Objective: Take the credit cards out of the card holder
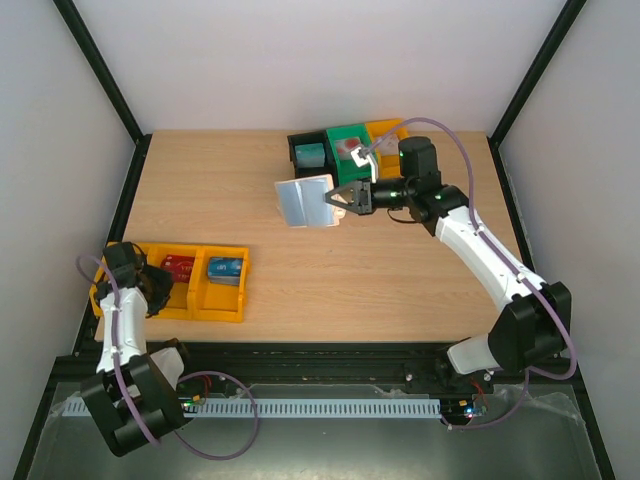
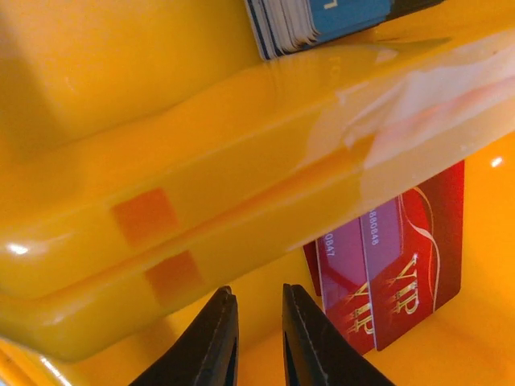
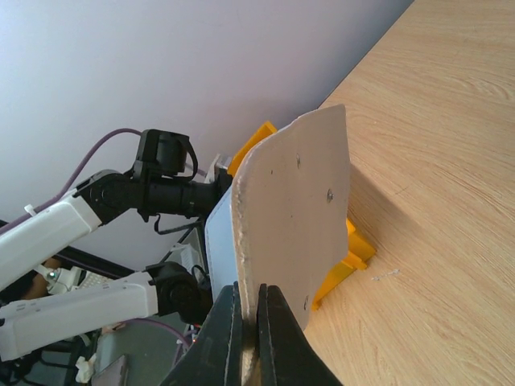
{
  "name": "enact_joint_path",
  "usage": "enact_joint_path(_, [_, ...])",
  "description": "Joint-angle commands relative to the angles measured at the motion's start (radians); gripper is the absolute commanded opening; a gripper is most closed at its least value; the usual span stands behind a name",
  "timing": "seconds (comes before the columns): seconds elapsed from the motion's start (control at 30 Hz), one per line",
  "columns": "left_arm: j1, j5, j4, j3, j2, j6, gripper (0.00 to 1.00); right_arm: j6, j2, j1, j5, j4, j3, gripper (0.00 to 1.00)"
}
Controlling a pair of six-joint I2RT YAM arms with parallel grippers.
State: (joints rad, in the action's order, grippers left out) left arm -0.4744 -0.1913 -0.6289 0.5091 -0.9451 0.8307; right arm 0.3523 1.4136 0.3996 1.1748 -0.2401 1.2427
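My right gripper [image 1: 340,197] is shut on one edge of the card holder [image 1: 308,200] and holds it open above the table. In the right wrist view the gripper [image 3: 251,289] pinches the cream-beige flap [image 3: 298,209], and the blue-grey inside [image 3: 217,241] shows behind it. My left gripper [image 1: 165,286] reaches down into the yellow tray [image 1: 215,305]. In the left wrist view the gripper [image 2: 256,291] is a little open and empty, just left of two overlapping red VIP cards [image 2: 402,273] lying on the tray floor; they also show in the top view [image 1: 178,267]. No dark grey card is in view.
A stack of blue cards [image 1: 225,270] lies in the tray's right compartment, also in the left wrist view [image 2: 322,20]. A black bin with a teal card [image 1: 308,154], a green bin [image 1: 350,148] and a yellow bin [image 1: 386,131] stand at the back of the table.
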Motion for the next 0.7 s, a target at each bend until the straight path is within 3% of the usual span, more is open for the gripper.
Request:
enact_joint_path(0.0, [0.0,-0.043,0.027,-0.026,-0.021,-0.008,0.15,-0.022,-0.016,0.001,0.01,0.007,-0.016,0.02])
enact_joint_path(0.37, [0.0,0.006,0.163,-0.046,-0.114,0.026,0.11,-0.064,0.077,0.001,0.03,-0.048,0.046,0.02])
enact_joint_path(0.67, [0.0,-0.035,0.302,-0.099,-0.15,0.091,0.13,-0.067,0.135,0.001,0.041,-0.065,0.101,0.02])
